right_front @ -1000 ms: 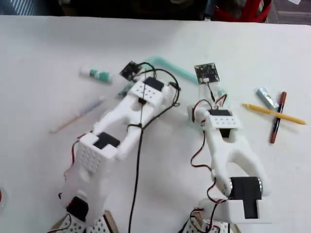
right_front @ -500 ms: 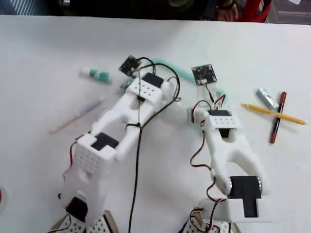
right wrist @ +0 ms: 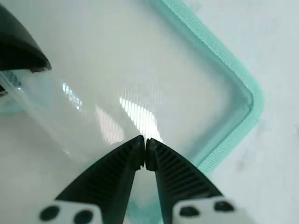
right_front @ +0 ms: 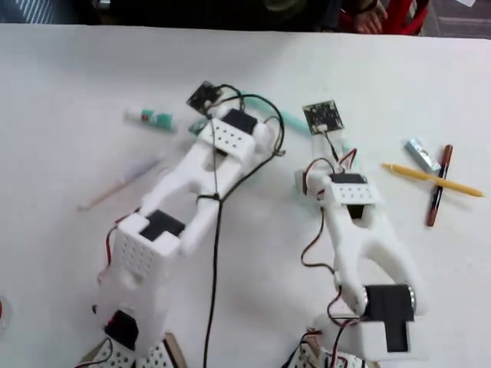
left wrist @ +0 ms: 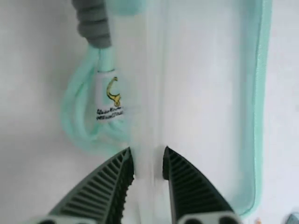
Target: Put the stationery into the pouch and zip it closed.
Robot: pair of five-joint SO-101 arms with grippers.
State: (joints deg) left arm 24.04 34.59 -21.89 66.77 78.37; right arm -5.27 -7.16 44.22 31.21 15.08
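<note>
At the middle of the table (right_front: 69, 69), both arms bend forward from the near edge and come together over the pouch (left wrist: 205, 93). Your left arm (right_front: 192, 176) stretches diagonally from the near left toward the far centre, with its wrist tipped down. Your right arm (right_front: 357, 222) rises from the near right and folds over just to the right of it.

The left gripper (left wrist: 146, 161) has its fingers only slightly apart. A raised strip of the pouch's clear top runs between them, and they look closed on that strip. The pouch's mint loop strap (left wrist: 69, 112) lies just to one side of these fingers. The mint trim runs down the pouch's other long edge, well apart from them.

The right gripper (right wrist: 144, 150) has its tips pressed together on the pouch's clear wall. It sits a little inside a rounded corner of the mint trim, so it appears to be pinching the film there.

The pouch lies flat on the table under both wrists, with the stationery outside it. A glue stick (right_front: 151, 116) and a clear pen (right_front: 123, 182) lie to the left of your left arm. A yellow pencil (right_front: 414, 173), a dark red pen (right_front: 443, 161) crossing it and a small silver block (right_front: 420, 153) lie to the right of your right arm.
</note>
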